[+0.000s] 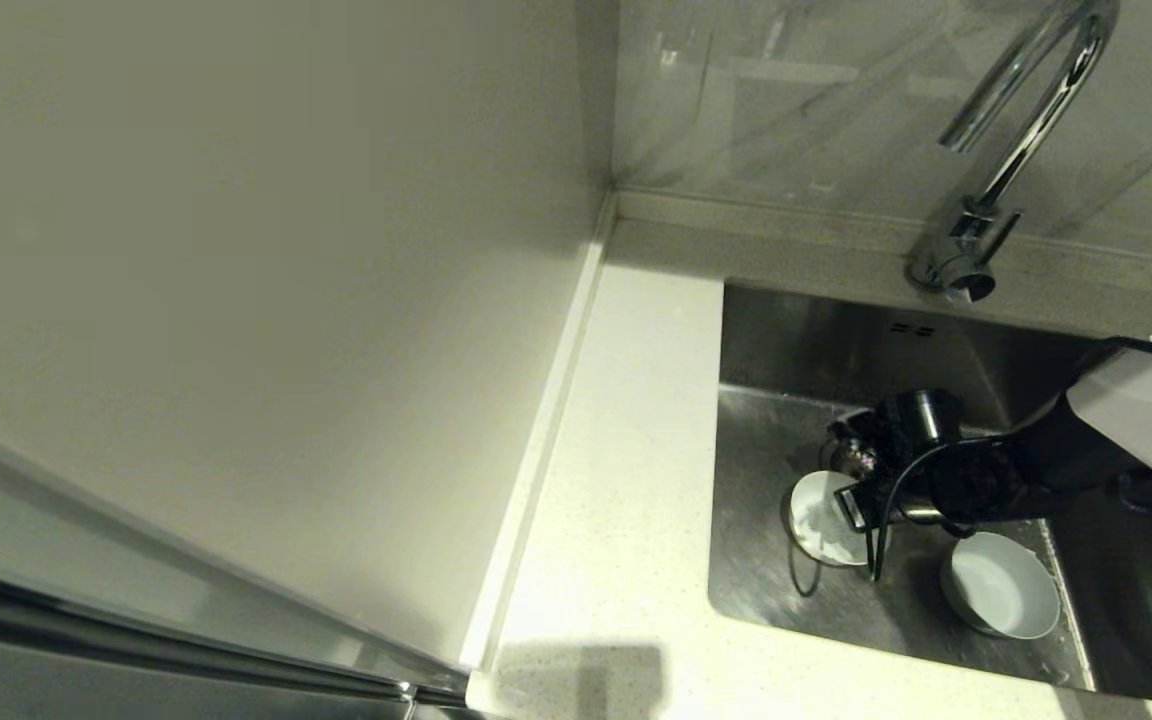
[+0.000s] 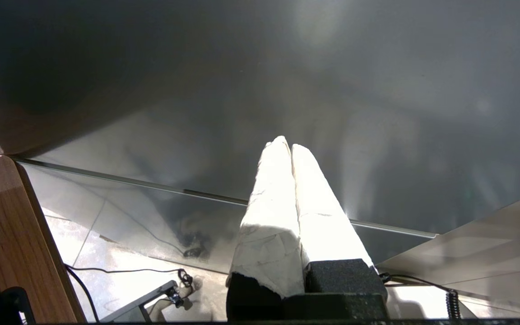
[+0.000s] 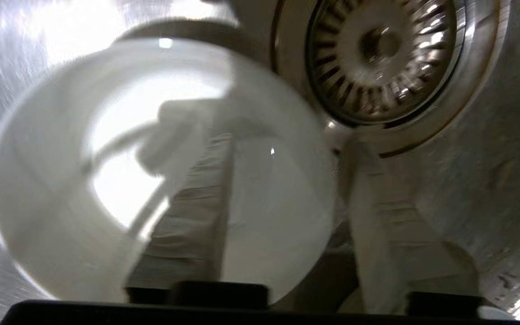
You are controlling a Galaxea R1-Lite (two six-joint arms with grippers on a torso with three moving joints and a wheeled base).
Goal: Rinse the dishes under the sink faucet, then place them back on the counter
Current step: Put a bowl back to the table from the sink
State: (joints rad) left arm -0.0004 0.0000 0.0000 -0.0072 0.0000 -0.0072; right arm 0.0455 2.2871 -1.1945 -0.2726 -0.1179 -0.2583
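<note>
Two white bowls lie in the steel sink: one at the left by the drain strainer, the other to its right. My right gripper is down in the basin, open and straddling the left bowl's rim. One finger is inside the bowl, the other outside, next to the strainer. The chrome faucet rises behind the sink. No yellow bowl is in view. My left gripper is shut on nothing, parked facing a grey panel.
The speckled counter runs along the sink's left side and front. A smooth off-white panel stands to its left. Two overflow slots mark the back wall of the sink. A darker basin lies right of the divider.
</note>
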